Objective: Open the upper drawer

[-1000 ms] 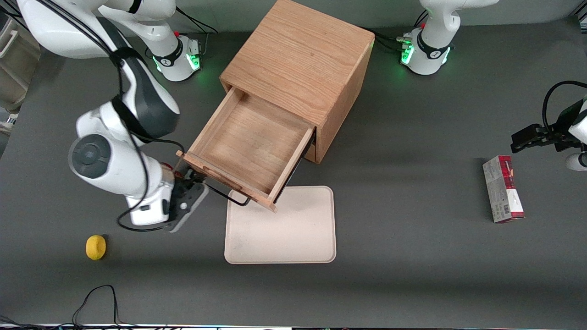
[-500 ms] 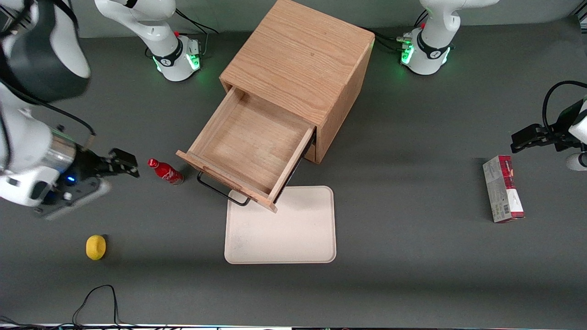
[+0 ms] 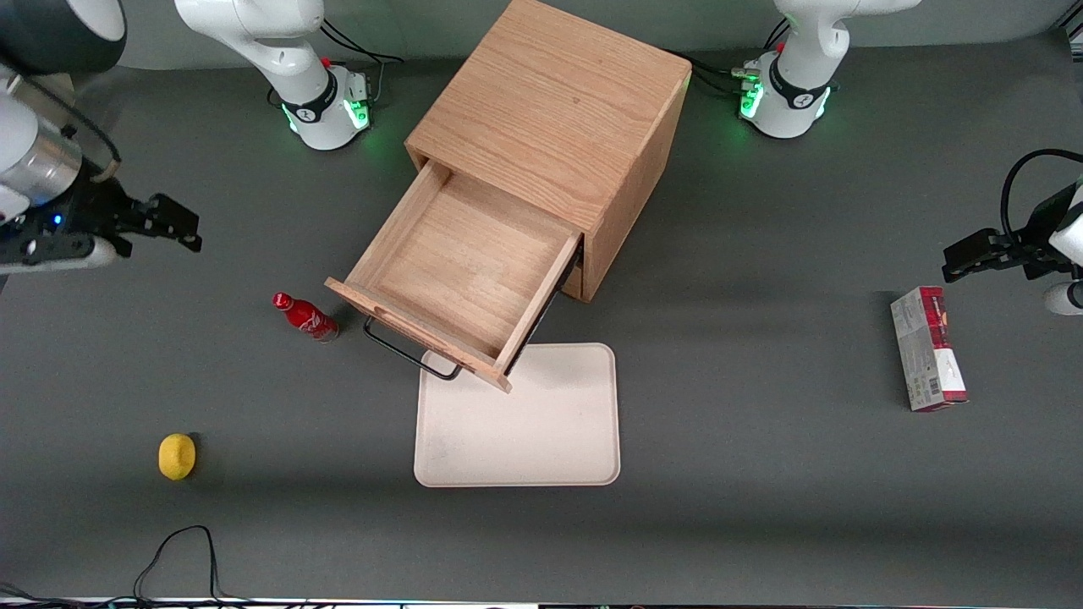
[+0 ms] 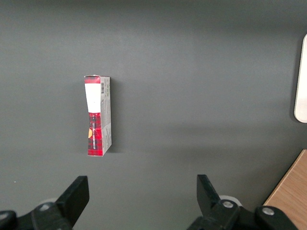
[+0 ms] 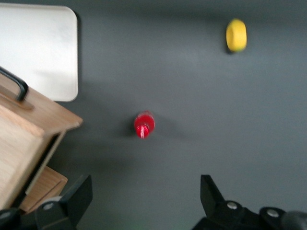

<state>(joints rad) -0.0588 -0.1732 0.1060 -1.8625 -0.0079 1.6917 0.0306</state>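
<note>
Working from the front camera's edge inward, I see a yellow lemon-like object (image 3: 177, 456) lying nearest, toward the working arm's end of the table, and a cream tray (image 3: 518, 440) lying flat nearer the middle. Just above the tray's rim hangs the front of the upper drawer (image 3: 457, 272), pulled well out of the wooden cabinet (image 3: 550, 110), its plain wood interior bare and its black wire handle (image 3: 410, 353) free of any grip. A small red bottle (image 3: 303, 316) stands just beside the drawer front, close to one end of the handle. My gripper (image 3: 165, 223) hovers well apart from the drawer, at the working arm's end, and the wrist view shows its two fingers (image 5: 213, 194) spread wide with nothing between them. I judge the pull itself done; what remains is only to hold the arm clear, or, if more travel were wanted, to come back onto the handle without knocking the bottle. The lower drawer is hidden beneath the open one, so I cannot tell its state, and the working arm's upper links are cut off at the frame edge. A red and white box (image 3: 928, 348) lies far off toward the parked arm's end.
</note>
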